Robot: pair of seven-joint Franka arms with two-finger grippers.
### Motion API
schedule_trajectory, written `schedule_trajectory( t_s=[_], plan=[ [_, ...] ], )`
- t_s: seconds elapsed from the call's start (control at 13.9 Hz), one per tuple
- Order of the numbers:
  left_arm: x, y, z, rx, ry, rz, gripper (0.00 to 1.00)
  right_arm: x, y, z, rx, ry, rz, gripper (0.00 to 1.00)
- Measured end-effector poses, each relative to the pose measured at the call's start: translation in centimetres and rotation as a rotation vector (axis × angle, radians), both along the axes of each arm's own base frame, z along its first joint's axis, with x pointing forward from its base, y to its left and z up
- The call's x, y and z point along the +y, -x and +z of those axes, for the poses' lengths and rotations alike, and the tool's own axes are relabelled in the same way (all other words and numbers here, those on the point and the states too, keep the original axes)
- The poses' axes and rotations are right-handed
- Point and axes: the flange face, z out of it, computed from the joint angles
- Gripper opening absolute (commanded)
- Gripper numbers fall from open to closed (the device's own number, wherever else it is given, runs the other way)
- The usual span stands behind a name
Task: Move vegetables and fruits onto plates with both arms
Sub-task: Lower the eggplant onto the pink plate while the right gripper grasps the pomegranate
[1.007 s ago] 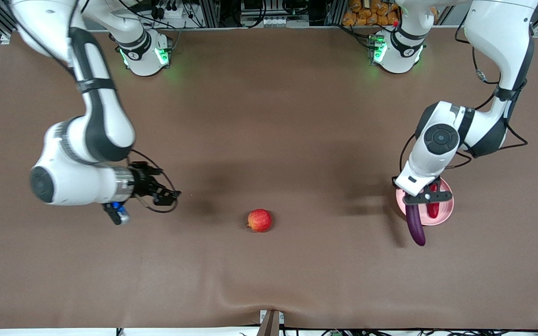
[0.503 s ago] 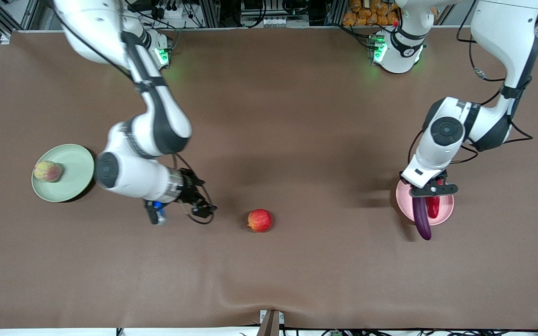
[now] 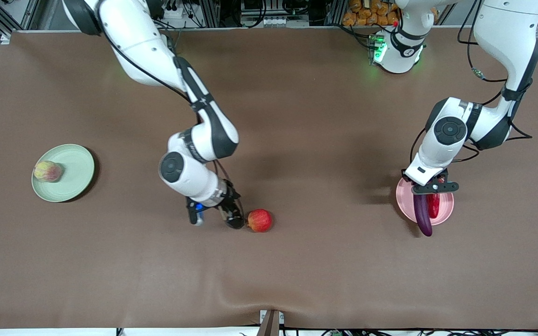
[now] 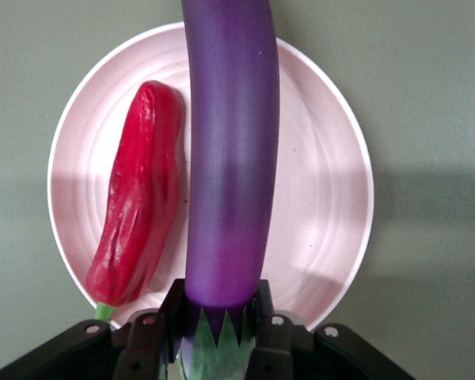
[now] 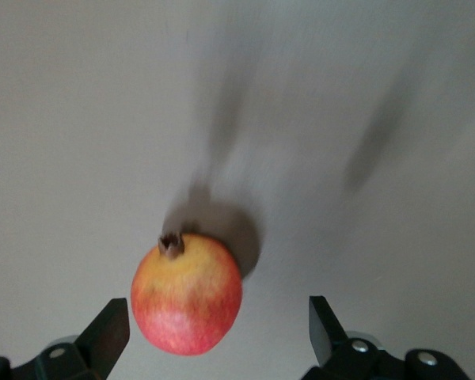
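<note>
My left gripper [image 3: 430, 189] is shut on the stem end of the purple eggplant [image 3: 422, 217], which hangs over the pink plate [image 3: 404, 200] with its tip past the rim. The red chili [image 3: 433, 205] lies on that plate beside it. In the left wrist view the eggplant [image 4: 229, 158] sits between the fingers of the left gripper [image 4: 218, 305], above the chili [image 4: 138, 229] and the plate [image 4: 324, 206]. My right gripper [image 3: 234, 217] is open, low beside the pomegranate [image 3: 259, 220]. The fruit [image 5: 187, 294] stands just ahead of the right gripper [image 5: 215, 328], untouched. The peach [image 3: 48, 171] rests on the green plate [image 3: 75, 172].
Brown cloth covers the table [image 3: 297, 116], with a small bracket at its edge nearest the camera [image 3: 269, 305]. The two plates lie at the two ends of the table, and the pomegranate lies about midway between them.
The right arm swung from over the green plate across to the pomegranate, uncovering the plate and peach. The left gripper carried the eggplant a little farther over the pink plate.
</note>
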Motion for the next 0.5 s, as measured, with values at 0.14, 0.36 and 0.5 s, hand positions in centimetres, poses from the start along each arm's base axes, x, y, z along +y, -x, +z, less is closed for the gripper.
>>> schedule_trajectory(
  t_s=[0.14,0.36,0.5],
  plan=[
    [0.0,0.0,-0.3,0.004,0.002,0.000,0.99,2.4,0.3,-0.7,-0.020,-0.010,-0.001,1.00],
    [0.0,0.0,-0.3,0.004,0.003,-0.001,1.00,2.8,-0.3,-0.7,-0.067,-0.019,-0.014,1.00],
    [0.0,0.0,-0.3,0.004,0.003,-0.001,1.00,2.4,-0.6,-1.4,-0.090,-0.017,-0.029,1.00]
  ],
)
